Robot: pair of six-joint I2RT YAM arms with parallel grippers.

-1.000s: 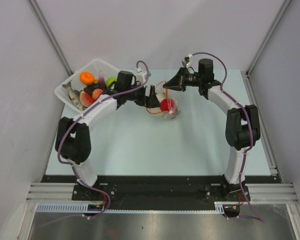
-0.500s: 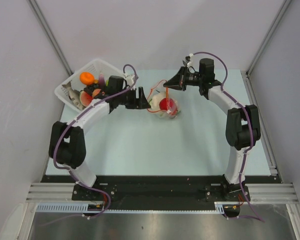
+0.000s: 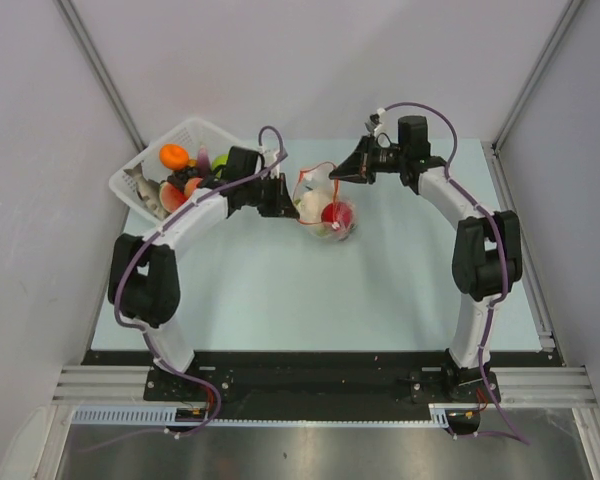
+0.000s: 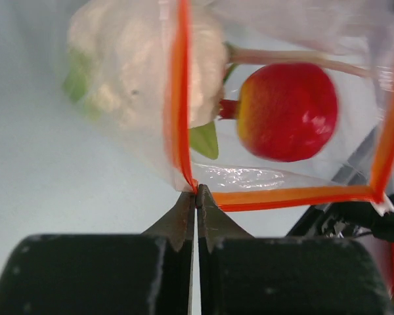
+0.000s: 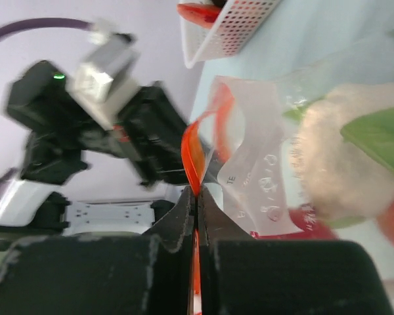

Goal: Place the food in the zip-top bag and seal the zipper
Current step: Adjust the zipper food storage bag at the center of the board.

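Observation:
The clear zip-top bag (image 3: 324, 226) lies mid-table with its mouth raised. Inside it are a white cauliflower (image 4: 134, 62) and a red tomato (image 4: 287, 111). My left gripper (image 4: 196, 191) is shut on the red-orange zipper (image 4: 295, 195) at the mouth's left corner. My right gripper (image 5: 196, 194) is shut on the zipper strip (image 5: 193, 154) at the far side of the mouth. In the top view the left gripper (image 3: 296, 199) and right gripper (image 3: 337, 175) hold the mouth open between them. More food, such as an orange (image 3: 174, 155), sits in the basket.
A white slatted basket (image 3: 193, 132) with several toy foods stands at the back left, just behind my left arm. Its corner (image 5: 231, 31) shows in the right wrist view. Grey walls close in the table on the left, back and right.
My left gripper has shut on the zipper at the bag's mouth. The mouth now stands pulled open wider. The right gripper has kept its hold.

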